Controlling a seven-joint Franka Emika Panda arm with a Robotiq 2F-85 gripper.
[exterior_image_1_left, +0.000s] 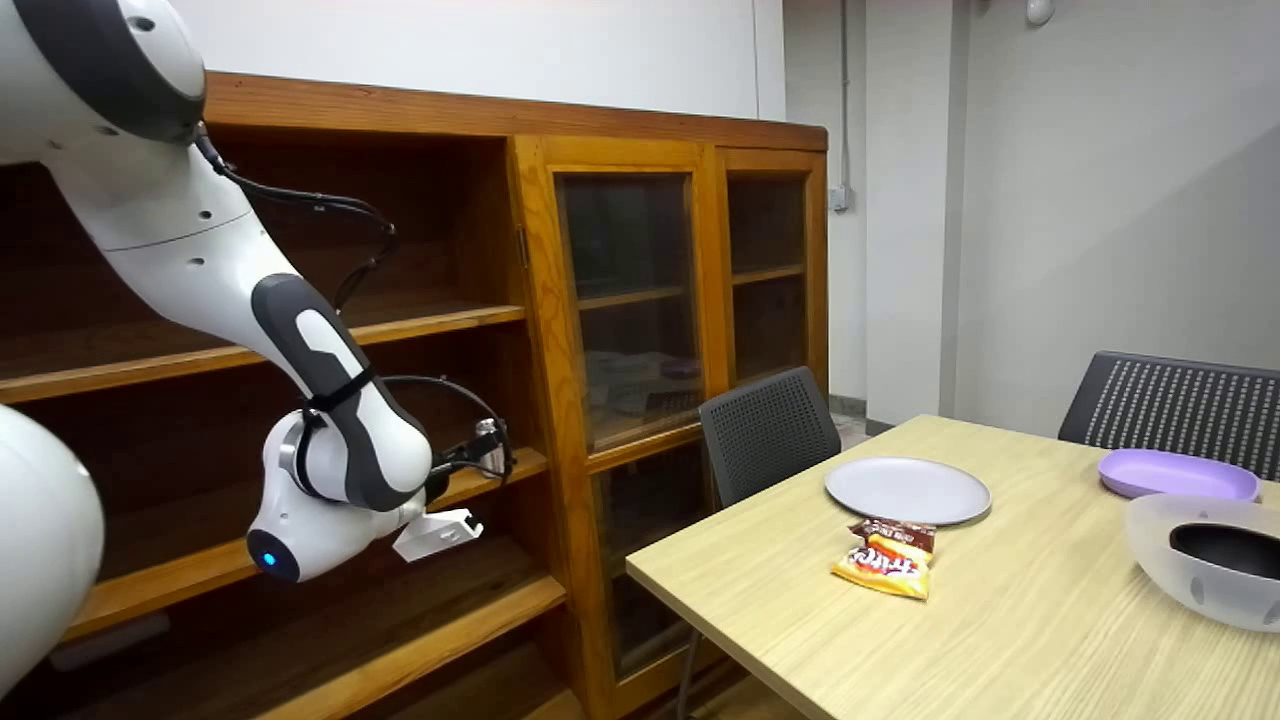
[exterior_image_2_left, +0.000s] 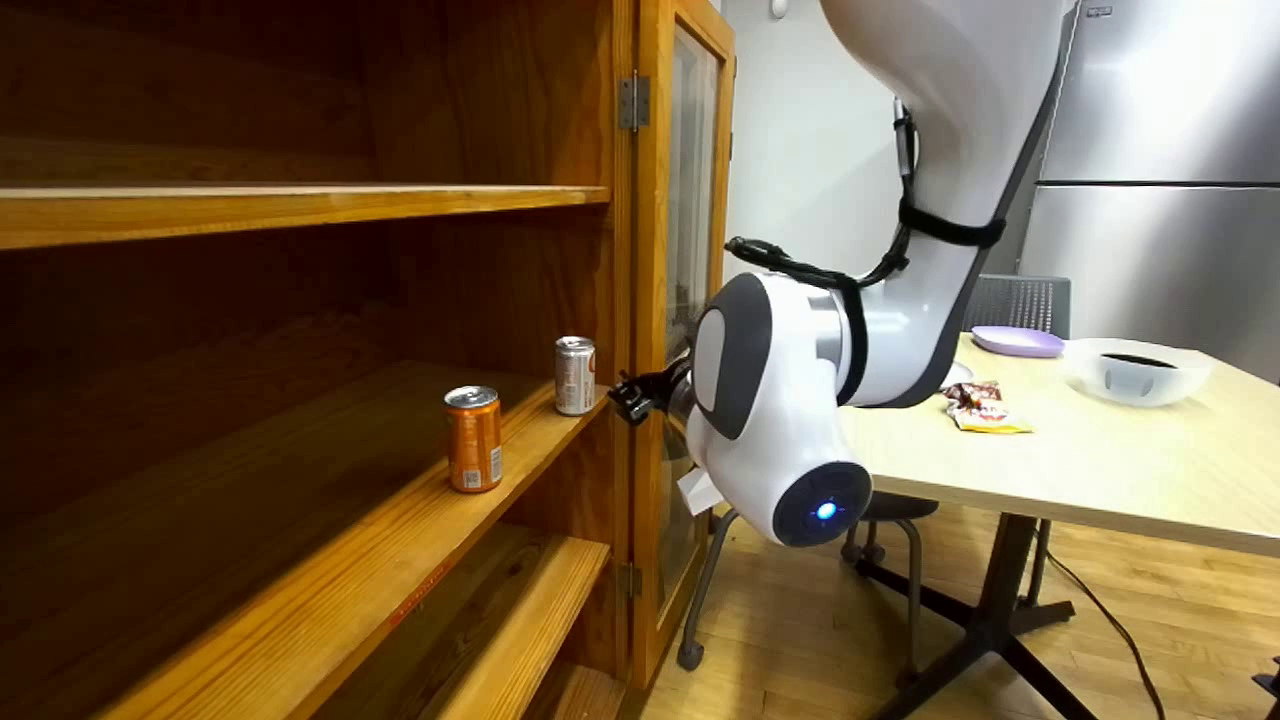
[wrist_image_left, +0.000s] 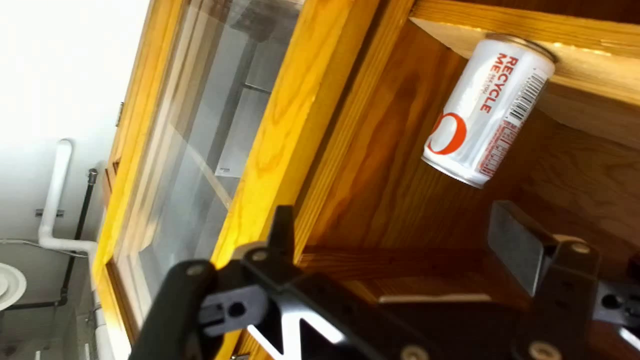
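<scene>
The gripper (wrist_image_left: 392, 225) is spread wide, with nothing between its tips that I can see. The silver can (exterior_image_2_left: 575, 378) stands long axis upright on the wooden surface (exterior_image_2_left: 350, 600), just ahead and untouched; the orange can (exterior_image_2_left: 474, 440) sits farther off.

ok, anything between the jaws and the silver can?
No, that stretch is bare. The wrist view shows it: the jaws stand open, apart from the silver can, with only the wooden cabinet behind the gap.
</scene>
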